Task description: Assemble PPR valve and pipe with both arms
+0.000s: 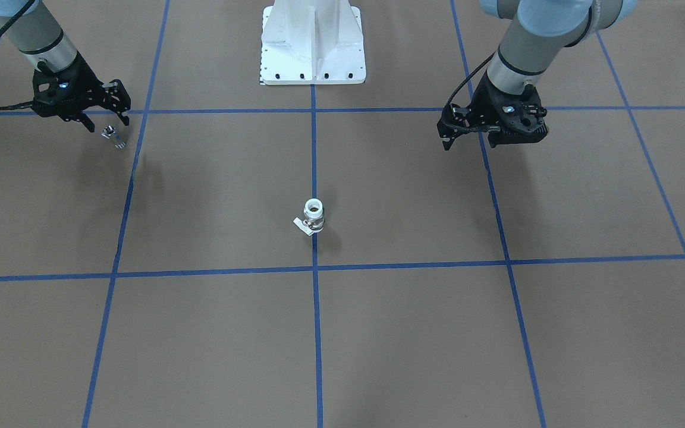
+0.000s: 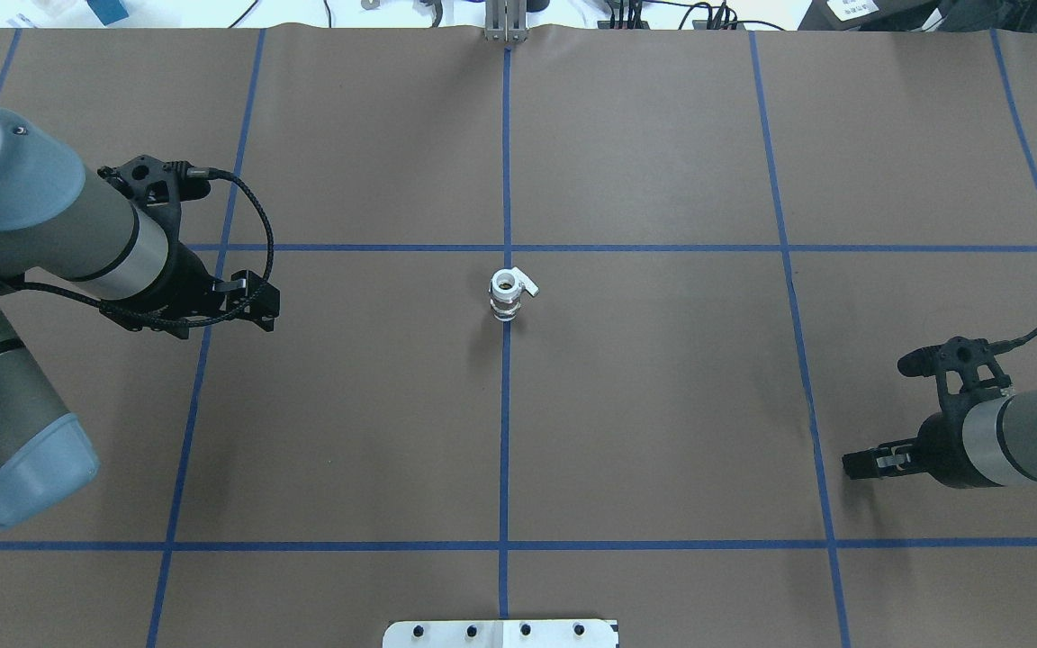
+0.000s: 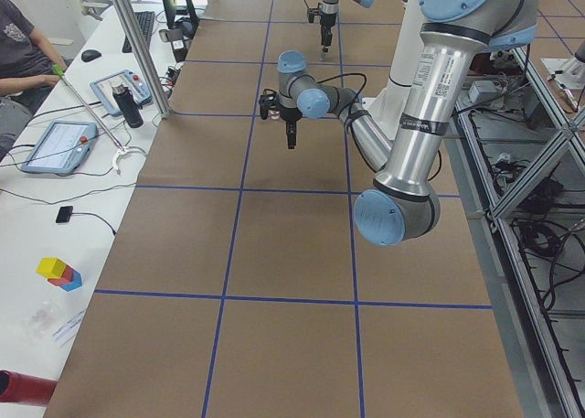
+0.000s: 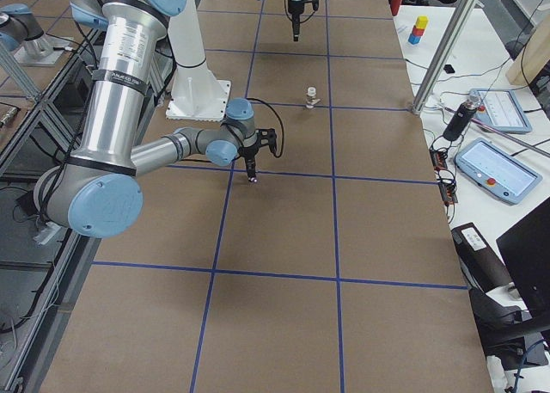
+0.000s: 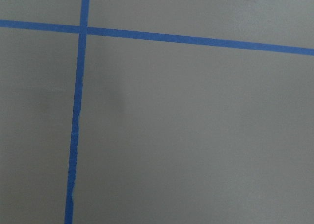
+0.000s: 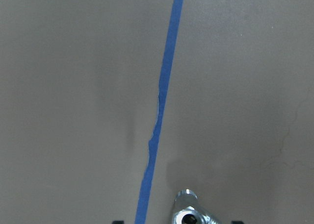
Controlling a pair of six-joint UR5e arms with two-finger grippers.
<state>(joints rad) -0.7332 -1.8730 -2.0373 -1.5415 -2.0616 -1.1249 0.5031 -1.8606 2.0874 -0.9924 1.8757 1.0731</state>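
Pipe [image 1: 114,136] on the table below open right gripper [image 1: 110,126]; left gripper [image 1: 468,142] hangs spread and empty, PPR valve [image 1: 313,216] well apart.

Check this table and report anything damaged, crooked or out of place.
Only the tape stands out. In the right wrist view the blue tape line is nicked and buckled partway along, so its edge runs ragged instead of straight. The valve stands upright on the centre line, and nothing looks tipped or spilled.
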